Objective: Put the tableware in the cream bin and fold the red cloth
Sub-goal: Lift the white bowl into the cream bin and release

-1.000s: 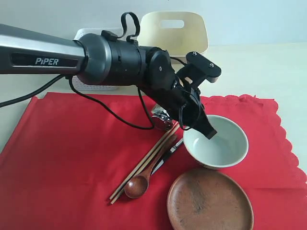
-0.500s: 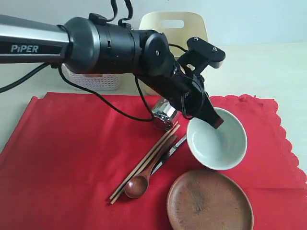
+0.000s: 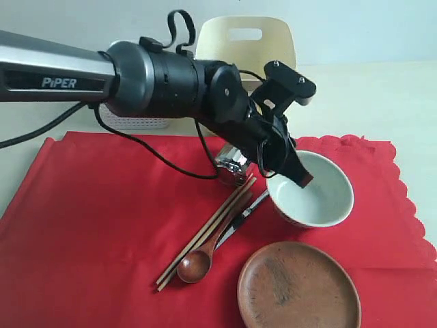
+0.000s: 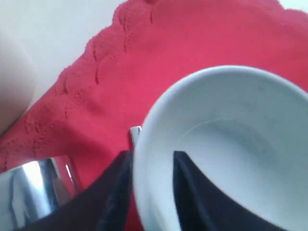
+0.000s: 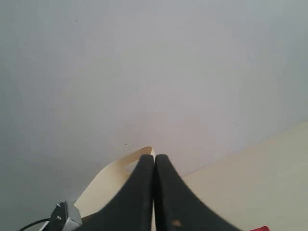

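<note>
Coming down from its tilt, the white bowl (image 3: 313, 198) is resting right of centre on the red cloth (image 3: 102, 225). Left gripper (image 4: 151, 161) fingers (image 4: 115, 202) are straddling its left rim narrowly, pinching or not I cannot tell; right gripper (image 5: 154, 168) fingers are pressing together. Glazed, slippery and breakable, the bowl is needing a firm rim pinch.

red cloth (image 3: 102, 219): matt woven fabric
white bowl (image 3: 321, 201): glazed ceramic, glossy, smooth inside
brown plate (image 3: 298, 287): matt, mottled, slightly rough look
spoon (image 3: 194, 267): dark wood, faint sheen
chopsticks (image 3: 205, 232): pale wood, matt
steel cup (image 3: 230, 167): polished metal, mirror-bright
cream bin (image 3: 273, 51): smooth satin plastic
arm (image 3: 171, 82): black casing, semi-gloss
table (image 3: 369, 102): pale, smooth, matt
</note>
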Controlling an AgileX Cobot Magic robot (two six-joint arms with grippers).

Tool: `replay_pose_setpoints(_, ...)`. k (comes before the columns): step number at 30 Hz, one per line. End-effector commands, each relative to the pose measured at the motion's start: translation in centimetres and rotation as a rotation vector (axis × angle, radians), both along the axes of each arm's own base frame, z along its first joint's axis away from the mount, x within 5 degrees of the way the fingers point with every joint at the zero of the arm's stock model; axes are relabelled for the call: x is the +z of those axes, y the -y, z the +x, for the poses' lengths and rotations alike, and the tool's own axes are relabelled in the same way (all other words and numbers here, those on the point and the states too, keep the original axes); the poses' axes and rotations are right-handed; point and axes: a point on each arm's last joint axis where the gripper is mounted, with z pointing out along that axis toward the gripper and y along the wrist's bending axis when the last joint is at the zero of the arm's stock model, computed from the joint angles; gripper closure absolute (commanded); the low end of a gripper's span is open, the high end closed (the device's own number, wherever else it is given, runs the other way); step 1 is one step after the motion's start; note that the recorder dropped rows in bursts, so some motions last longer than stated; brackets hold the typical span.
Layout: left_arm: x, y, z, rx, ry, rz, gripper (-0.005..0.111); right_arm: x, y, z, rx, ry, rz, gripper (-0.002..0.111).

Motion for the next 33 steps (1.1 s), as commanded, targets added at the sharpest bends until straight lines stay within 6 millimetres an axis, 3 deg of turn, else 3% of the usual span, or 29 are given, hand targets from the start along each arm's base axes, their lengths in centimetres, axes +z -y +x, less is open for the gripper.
replay_pose_setpoints(1,-0.8,0.1,0.3,-0.006,0.025,0.012,0.053,0.0,0.0,0.0,-0.005,0.006,-0.011,0.108)
replay_pose_setpoints(4,-1.6,0.2,0.4,-0.002,0.025,0.017,0.045,0.0,0.0,0.0,-0.005,0.006,-0.011,0.108)
replay_pose_setpoints(10,-3.3,0.2,0.6,0.003,0.018,0.035,0.047,0.0,0.0,0.0,-0.005,0.006,-0.011,0.108)
replay_pose_setpoints(11,-3.3,0.2,0.6,0.002,0.018,0.035,0.051,0.0,0.0,0.0,-0.005,0.006,-0.011,0.108)
replay_pose_setpoints(13,-3.3,0.2,0.6,0.000,0.021,0.037,0.072,0.0,0.0,0.0,-0.005,0.006,-0.011,0.108)
replay_pose_setpoints(15,-3.2,0.2,0.6,-0.003,0.028,0.037,0.106,0.0,0.0,0.0,-0.005,0.006,-0.011,0.108)
replay_pose_setpoints(18,-2.9,0.2,0.6,-0.003,0.032,0.032,0.107,0.0,0.0,0.0,-0.005,0.006,-0.011,0.108)
replay_pose_setpoints(26,2.2,0.0,0.1,0.020,0.035,-0.060,0.107,0.0,0.0,0.0,-0.005,0.006,-0.011,0.108)
replay_pose_setpoints(33,8.2,-1.4,0.2,0.044,0.129,-0.164,0.107,0.0,0.0,0.0,-0.005,0.006,-0.011,0.108)
